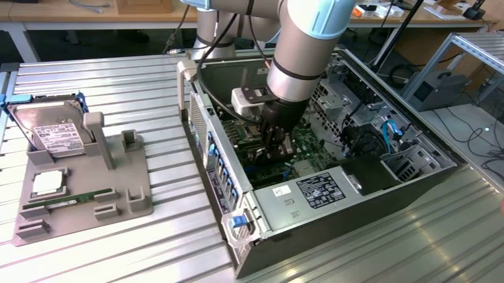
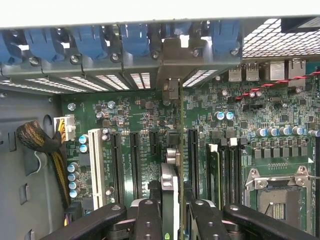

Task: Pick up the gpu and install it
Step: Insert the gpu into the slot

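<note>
The gpu point(image 2: 170, 175) shows edge-on in the wrist view, standing upright over the green motherboard point(image 2: 135, 112) between two black expansion slots. Its silver end bracket point(image 2: 170, 90) reaches the row of rear slot openings. My gripper point(image 2: 172, 210) is shut on the card, with one black finger point(image 2: 149, 217) on each side. I cannot tell if the card's edge is in a slot. In the exterior view the gripper point(image 1: 275, 154) reaches straight down into the open computer case point(image 1: 236, 194), low over the motherboard point(image 1: 311, 144).
A grey fixture point(image 1: 118, 194) at the exterior view's left holds a hard drive point(image 1: 51, 132), a RAM stick point(image 1: 67, 201) and a CPU point(image 1: 47, 181). The power supply point(image 1: 315, 191) and drive cage point(image 1: 409, 162) crowd the case. Blue slot latches point(image 2: 135, 42) line the rear wall.
</note>
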`<state>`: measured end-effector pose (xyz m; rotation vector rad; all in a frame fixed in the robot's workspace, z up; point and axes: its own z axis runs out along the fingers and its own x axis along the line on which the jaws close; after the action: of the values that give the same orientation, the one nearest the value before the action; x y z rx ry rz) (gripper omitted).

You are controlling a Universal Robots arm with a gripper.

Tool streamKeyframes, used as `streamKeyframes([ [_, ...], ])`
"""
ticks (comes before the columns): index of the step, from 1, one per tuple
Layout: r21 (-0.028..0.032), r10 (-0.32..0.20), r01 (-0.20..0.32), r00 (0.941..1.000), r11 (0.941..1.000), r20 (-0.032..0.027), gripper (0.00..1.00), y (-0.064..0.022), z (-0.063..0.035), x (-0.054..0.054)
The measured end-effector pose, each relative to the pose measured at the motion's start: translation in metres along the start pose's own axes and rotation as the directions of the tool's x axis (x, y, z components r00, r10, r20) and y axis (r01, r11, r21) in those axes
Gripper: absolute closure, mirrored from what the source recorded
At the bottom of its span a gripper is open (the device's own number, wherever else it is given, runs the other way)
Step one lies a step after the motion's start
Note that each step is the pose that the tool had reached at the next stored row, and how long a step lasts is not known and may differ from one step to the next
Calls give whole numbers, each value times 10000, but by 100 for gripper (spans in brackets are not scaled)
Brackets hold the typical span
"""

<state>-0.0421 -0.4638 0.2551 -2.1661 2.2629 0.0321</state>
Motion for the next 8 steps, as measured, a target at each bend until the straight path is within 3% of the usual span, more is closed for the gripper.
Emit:
streamKeyframes([
  [8, -2, -125, 125, 9999, 9999, -3, 73, 0, -19, -2],
])
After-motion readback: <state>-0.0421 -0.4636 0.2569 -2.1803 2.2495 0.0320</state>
